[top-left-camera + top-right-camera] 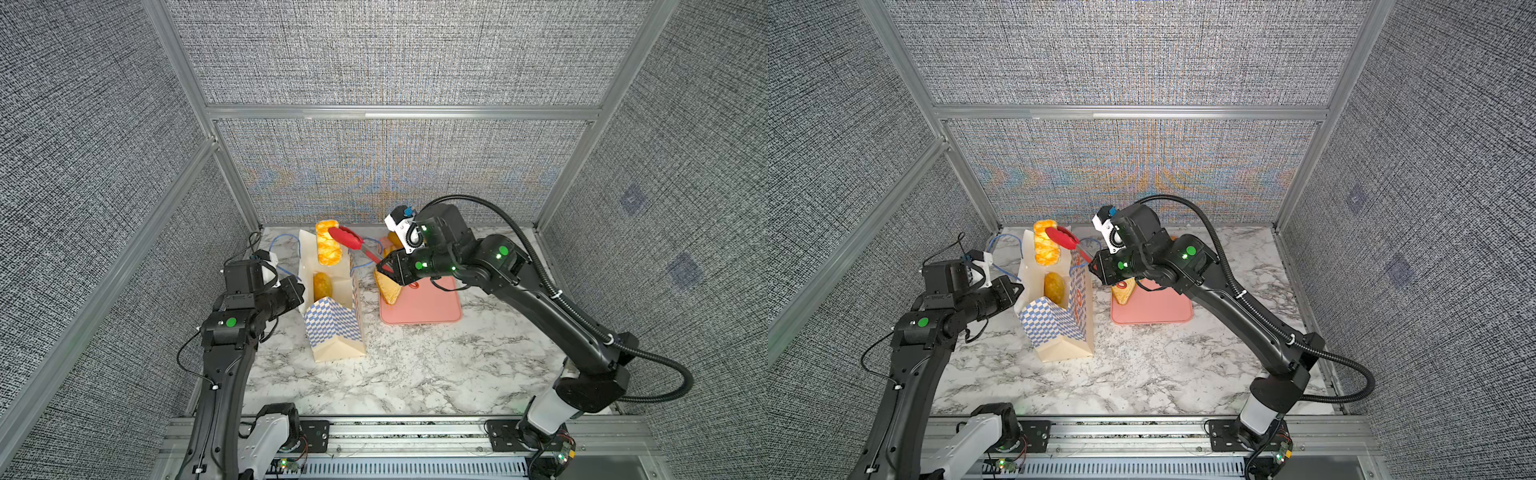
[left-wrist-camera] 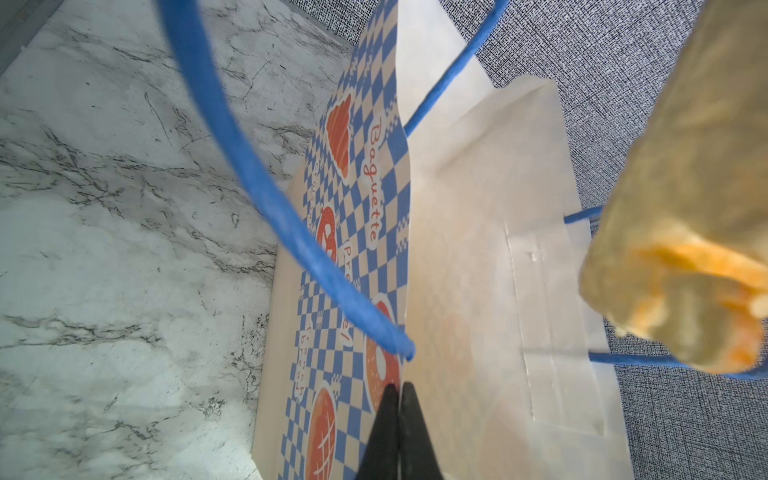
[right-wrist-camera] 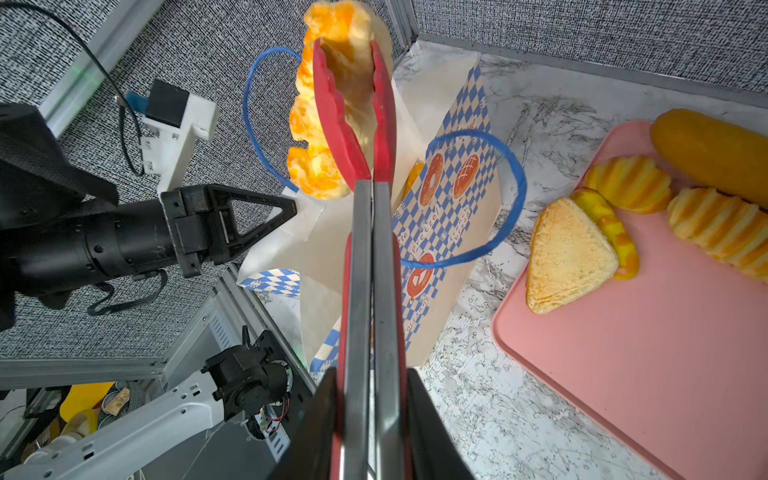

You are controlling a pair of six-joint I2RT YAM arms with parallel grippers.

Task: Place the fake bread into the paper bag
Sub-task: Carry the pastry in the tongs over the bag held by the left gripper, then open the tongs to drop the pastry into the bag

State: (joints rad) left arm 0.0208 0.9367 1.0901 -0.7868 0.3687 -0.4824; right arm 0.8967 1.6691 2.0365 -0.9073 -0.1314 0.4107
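The paper bag (image 1: 332,328) (image 1: 1059,324) stands on the marble table with its mouth open. My left gripper (image 1: 301,297) (image 2: 400,386) is shut on the bag's left wall (image 2: 457,291) at the rim. My right gripper (image 1: 388,268) (image 3: 372,374) is shut on the handles of the red tongs (image 1: 351,241) (image 3: 345,124). The tongs pinch a braided piece of fake bread (image 1: 327,249) (image 1: 1045,245) (image 3: 316,124), which hangs over the far end of the bag's mouth. An oval bun (image 1: 323,284) (image 1: 1054,287) lies inside the bag.
To the right of the bag, a pink tray (image 1: 424,307) (image 3: 623,353) holds a triangular sandwich (image 3: 569,257), a long loaf (image 3: 715,153) and two ridged rolls (image 3: 631,183). Blue cord handles (image 3: 515,183) arch up from the bag's rim. Grey walls enclose the table.
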